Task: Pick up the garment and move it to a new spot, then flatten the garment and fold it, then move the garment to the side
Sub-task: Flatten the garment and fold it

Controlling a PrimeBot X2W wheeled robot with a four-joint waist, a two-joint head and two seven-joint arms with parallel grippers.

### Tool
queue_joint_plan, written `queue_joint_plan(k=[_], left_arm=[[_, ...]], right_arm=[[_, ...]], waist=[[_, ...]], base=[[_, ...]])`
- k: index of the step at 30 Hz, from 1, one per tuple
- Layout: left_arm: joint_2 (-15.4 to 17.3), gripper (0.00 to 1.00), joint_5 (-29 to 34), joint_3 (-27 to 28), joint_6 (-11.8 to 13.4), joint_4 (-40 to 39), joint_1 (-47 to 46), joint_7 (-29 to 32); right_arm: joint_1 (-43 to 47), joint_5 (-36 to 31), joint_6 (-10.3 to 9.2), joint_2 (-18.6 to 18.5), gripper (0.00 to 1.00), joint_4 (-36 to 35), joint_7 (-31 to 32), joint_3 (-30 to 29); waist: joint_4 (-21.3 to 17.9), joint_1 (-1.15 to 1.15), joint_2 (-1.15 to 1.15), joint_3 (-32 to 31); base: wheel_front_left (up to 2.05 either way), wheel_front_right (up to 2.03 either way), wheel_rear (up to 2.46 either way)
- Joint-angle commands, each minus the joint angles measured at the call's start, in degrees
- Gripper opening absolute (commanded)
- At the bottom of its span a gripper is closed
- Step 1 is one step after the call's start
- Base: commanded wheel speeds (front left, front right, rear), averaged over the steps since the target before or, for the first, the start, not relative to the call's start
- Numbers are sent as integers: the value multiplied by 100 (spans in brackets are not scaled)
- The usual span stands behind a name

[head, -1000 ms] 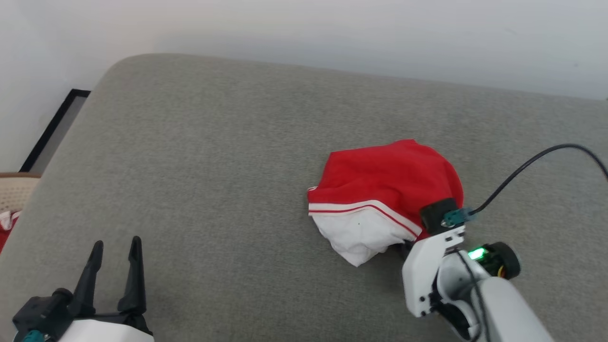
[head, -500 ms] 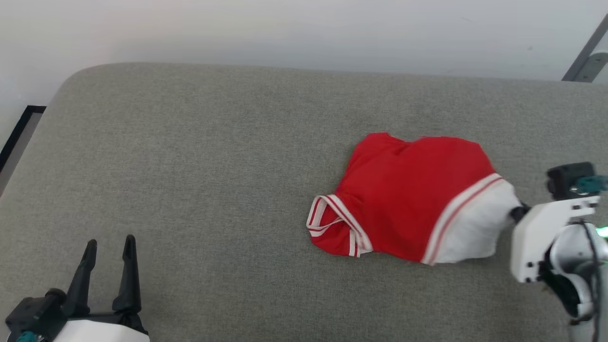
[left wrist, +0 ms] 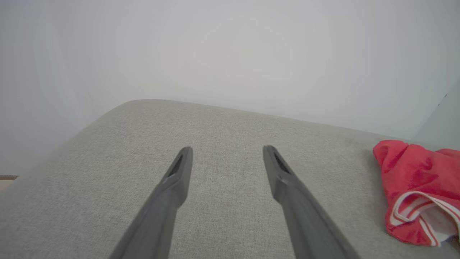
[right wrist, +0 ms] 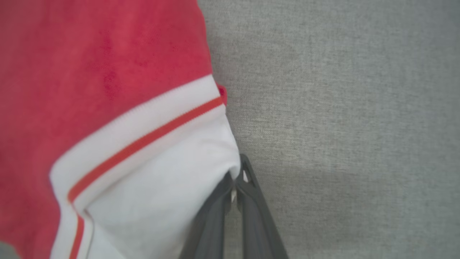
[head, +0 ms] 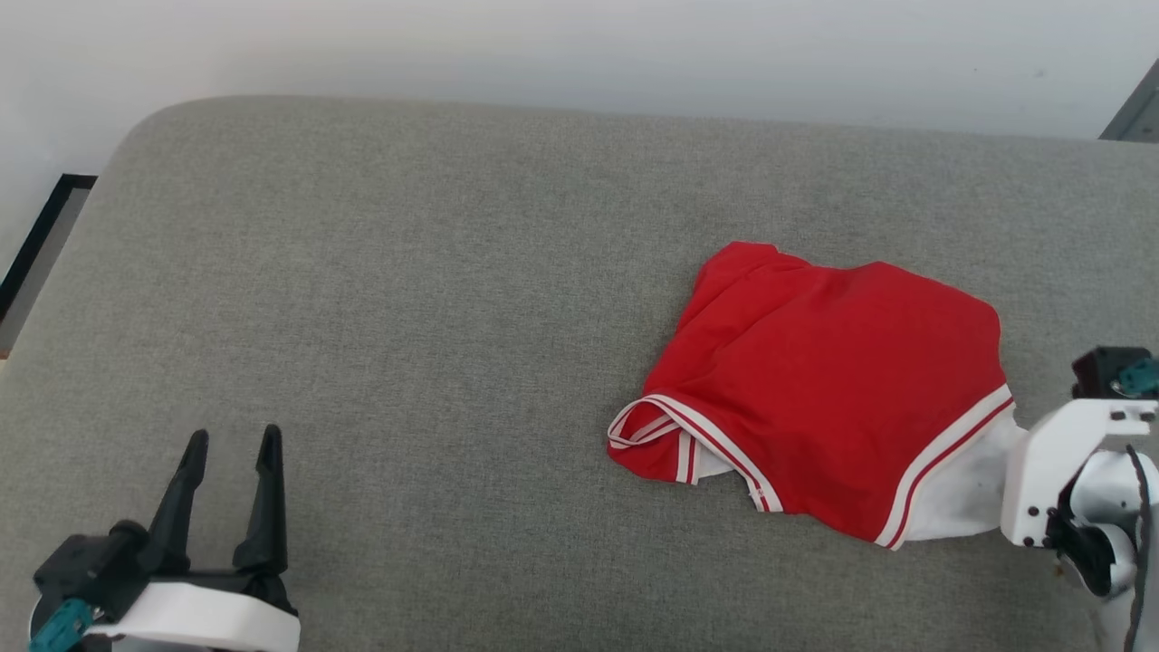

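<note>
Though it lies loosely bunched and not flat, the garment [head: 833,407] is easy to read: one red body, mostly smooth on top, with folds at its far left corner. One white sleeve [head: 960,493] shows at its near right end, set off by a white band with a thin red line through it. At the near left corner more white-and-red striped trim curls into an open loop. There is one garment, resting on the right half of the grey cushion [head: 407,317].

Of the two grippers, the right gripper [right wrist: 237,181] sits at the garment's right edge. Its two dark fingers are pinched together on a fold of the white sleeve. The left gripper [head: 233,436] hangs over bare cushion at the near left, well apart from the garment, fingers spread with nothing between them. A pale wall [head: 579,45] runs behind the cushion's far edge.
</note>
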Motion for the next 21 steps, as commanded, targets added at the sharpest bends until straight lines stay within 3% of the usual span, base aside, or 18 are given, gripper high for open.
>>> queue_joint_plan(k=[1,2,3,4,5,11,21], left_arm=[[58,100,-49,-47,-15,17,-110,-29],[88,100,-84,-108,-15,31,-143,-28],[140,100,-121,-170,-15,39,-176,-28],[209,100,-176,-246,-15,61,-219,-28],[268,100,-249,-327,-15,86,-262,-28],[804,100,-775,-898,-16,46,-596,277],[1638,100,-2030,-1585,-16,-428,-1337,1861]], right_arm=[[-124,-17,0,-10,0,110,-78,34],[-195,26,0,15,14,221,-113,39],[-256,37,0,13,38,307,-136,64],[-303,29,0,-7,65,377,-153,110],[-361,56,0,1,100,434,-148,119],[-537,247,0,-24,100,314,-150,305],[-392,356,0,433,100,-678,-947,158]], waist=[[3,0,0,15],[-1,0,0,22],[-9,0,0,26],[-25,0,0,26],[-51,0,0,25],[-294,0,0,-29],[-1016,0,0,-147]], base=[[0,0,0],[0,0,0],[0,0,0],[0,0,0],[0,0,0],[0,0,0],[0,0,0]])
